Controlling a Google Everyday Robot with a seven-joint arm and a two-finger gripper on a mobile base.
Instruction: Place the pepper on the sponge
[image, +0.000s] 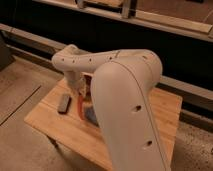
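Wooden bench (47, 118) bears the sponge (91, 117), the pepper (80, 104) upended at its ten o'clock edge beneath the jaws, whose hold I cannot tell; let go there, it may topple off.

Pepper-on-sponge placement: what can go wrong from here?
1. The arm hides the right part of the sponge. Most of it shows, but the placement is hard to check in this view.
2. The long pepper sits below the claw, at the sponge's left edge. It may end up half off, on the table.
3. The dark block lies close on the left and a sideways move might knock it.
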